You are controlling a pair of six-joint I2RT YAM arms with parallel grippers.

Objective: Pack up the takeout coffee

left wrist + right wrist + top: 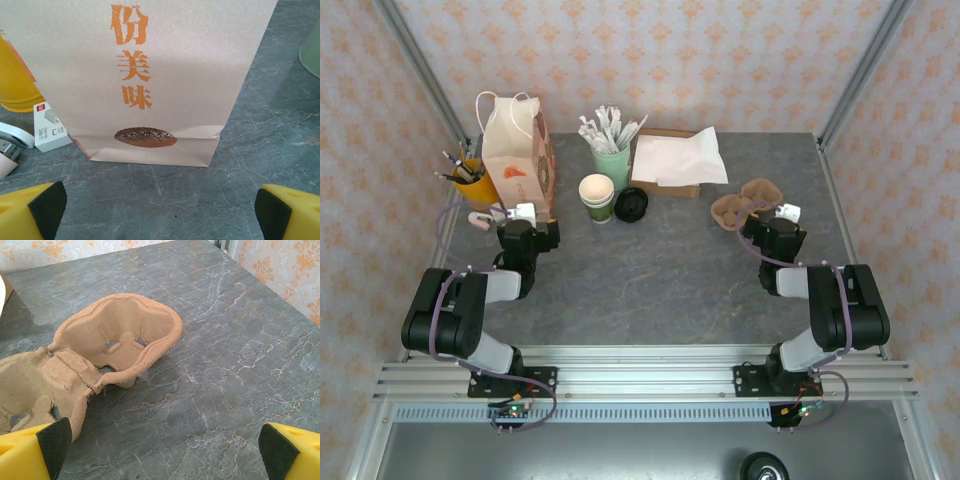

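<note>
**Top view.** Grey marbled tabletop [670, 280] inside patterned walls. At back centre, small dark green paper cup with cream interior [597, 197], upright and open-topped. Round black plastic lid [631, 204] flat on the table just to its right; contact between the two not discernible. Directly behind, paler green cup of wrapped sticks [612, 160]. To the right of that, shallow cardboard box of white napkins [675, 160]. At back left, brown paper bag with white handles and orange print [515, 150], upright, with a yellow pot of pens [472, 180] beside it. At right, moulded brown pulp cup carrier [745, 205], with empty wells. Left gripper [525, 213] just in front of the bag; right gripper [775, 218] just beside the carrier. Both well apart from the dark cup and lid.

**Left wrist view.** Left gripper [160, 207] released, with yellow fingers and black pads [47, 207] spread to the frame corners and bare table between them. Ahead, the lower face of the bag [150, 75] with orange characters and a dark oval window near its base. To the left, a small white box [50, 127] touching the bag's corner.

**Right wrist view.** Right gripper [160, 450] likewise released, with fingers wide apart over bare table. Carrier [115, 340] ahead and to the left, its nearer well partly behind the left finger pad.
</note>
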